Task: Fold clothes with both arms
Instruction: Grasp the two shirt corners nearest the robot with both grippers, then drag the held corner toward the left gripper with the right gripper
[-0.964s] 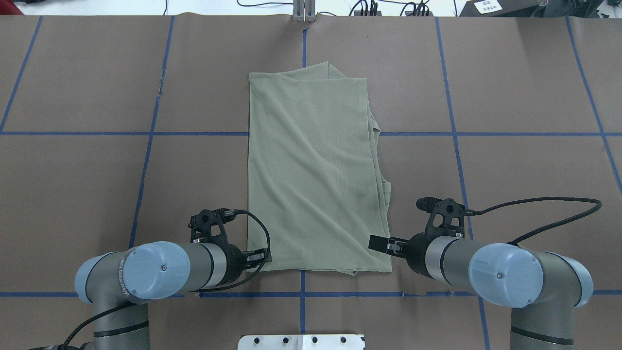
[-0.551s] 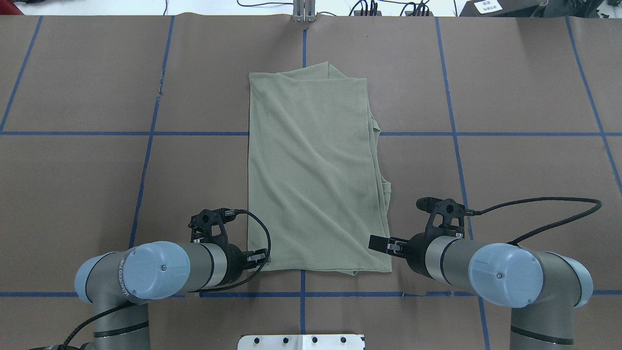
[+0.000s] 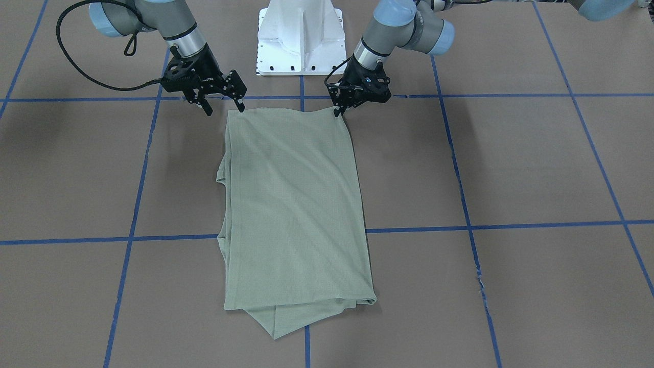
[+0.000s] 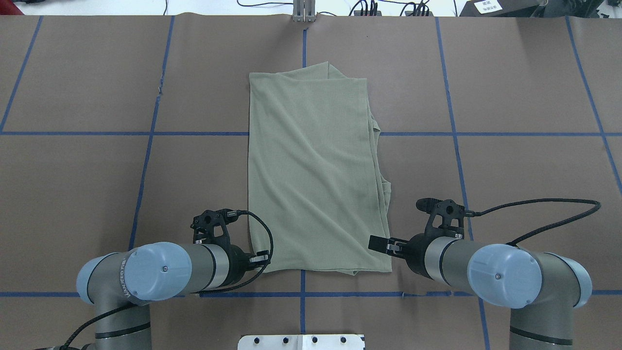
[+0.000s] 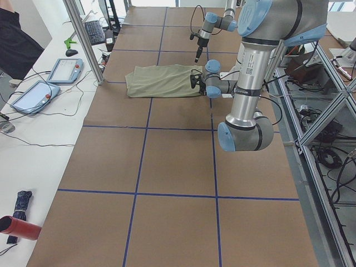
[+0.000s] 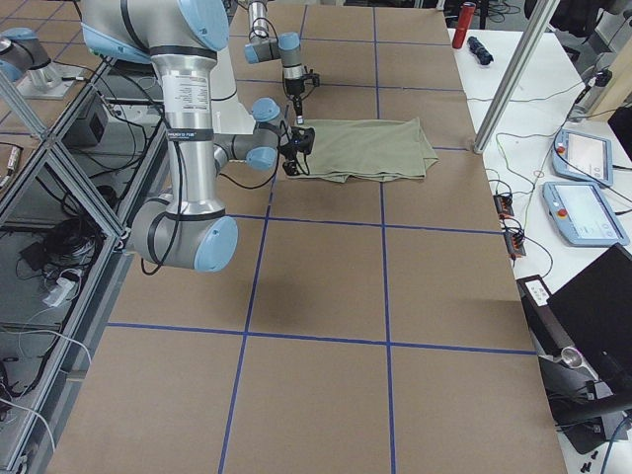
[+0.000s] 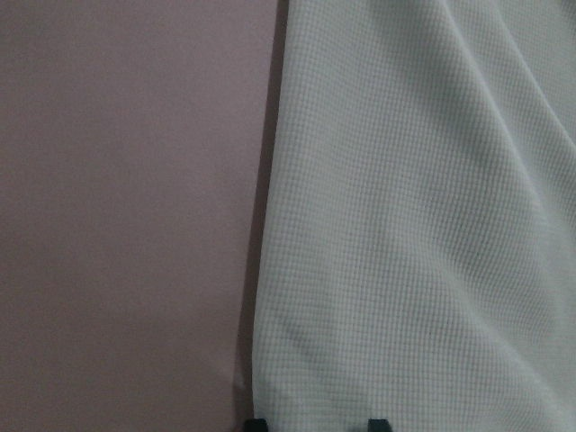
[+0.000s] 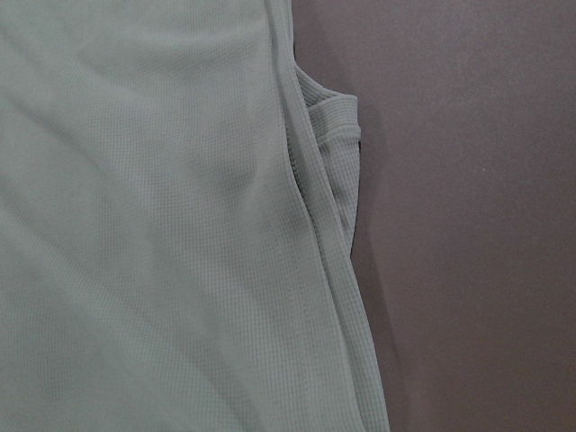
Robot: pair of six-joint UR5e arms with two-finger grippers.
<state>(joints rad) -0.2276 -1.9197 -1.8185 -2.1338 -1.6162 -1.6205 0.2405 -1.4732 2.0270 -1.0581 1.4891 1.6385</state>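
The pale sage-green knit shirt (image 4: 311, 170) is seen already folded into a long, narrow rectangle. It lies flat at the middle of the brown paper-covered table marked with blue tape lines (image 4: 510, 87), its long side running away from the robot. Loose layered edges stick out along its right side, and a small point of cloth pokes past its far end. The left black open-frame gripper (image 3: 339, 108) is set at the shirt's near left corner. In the left wrist view its two fingertips (image 7: 256, 423) are closing, with the weave visible between them, so the corner is judged to be getting pinched now. The right black open-frame gripper (image 3: 224, 108) is placed at the near right corner with its fingers clearly spread and nothing held between them. Behind both, the white metal pedestal base (image 3: 301, 36) is seen at the table's edge. The step in hand is judged to be the taking of the two near corners for a crosswise fold. For the next move, every layer at each corner would have to be caught, the right corner especially, where the stacked edges are offset. Both corners would then have to be raised evenly and carried toward the far end, so that the rectangle is halved without being skewed.
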